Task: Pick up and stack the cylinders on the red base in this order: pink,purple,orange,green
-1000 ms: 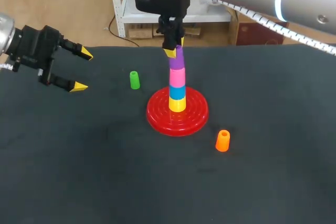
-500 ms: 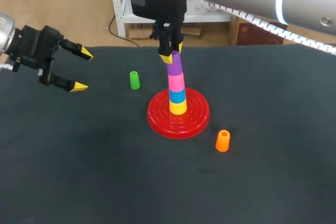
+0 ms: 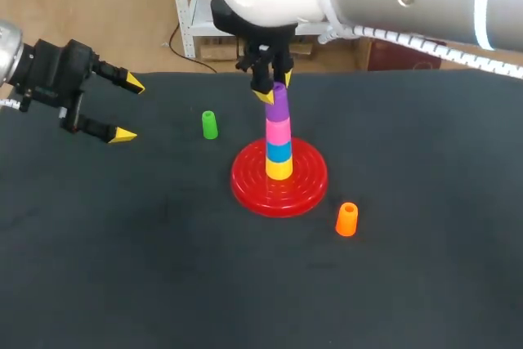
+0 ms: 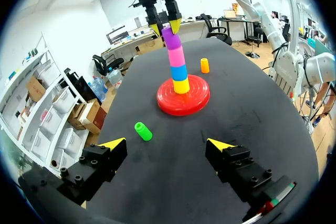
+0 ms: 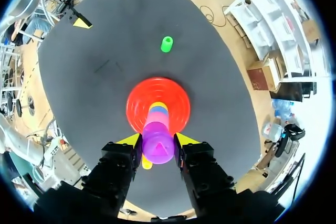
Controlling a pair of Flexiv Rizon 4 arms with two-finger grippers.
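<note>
The red base (image 3: pixel 243 179) holds a stack of yellow, blue, pink (image 3: pixel 279 131) and, on top, the purple cylinder (image 3: pixel 279 105). My right gripper (image 3: pixel 276 89) comes down from above, shut on the purple cylinder (image 5: pixel 158 148), with a yellow tip on either side. The green cylinder (image 3: pixel 210 124) stands left of the base, and the orange cylinder (image 3: pixel 347 218) stands at its front right. My left gripper (image 3: pixel 129 109) hovers open and empty at the far left. In the left wrist view the left gripper (image 4: pixel 167 143) faces the green cylinder (image 4: pixel 142 131) and the base (image 4: pixel 198 103).
Dark cloth covers the whole table. My right arm's thick white link spans the back right above the table. Bare cloth lies in front of the base and on the right side.
My right gripper has shifted slightly with the purple cylinder in it, and the stack and base have slid a little to the right. The left arm has kept still.
</note>
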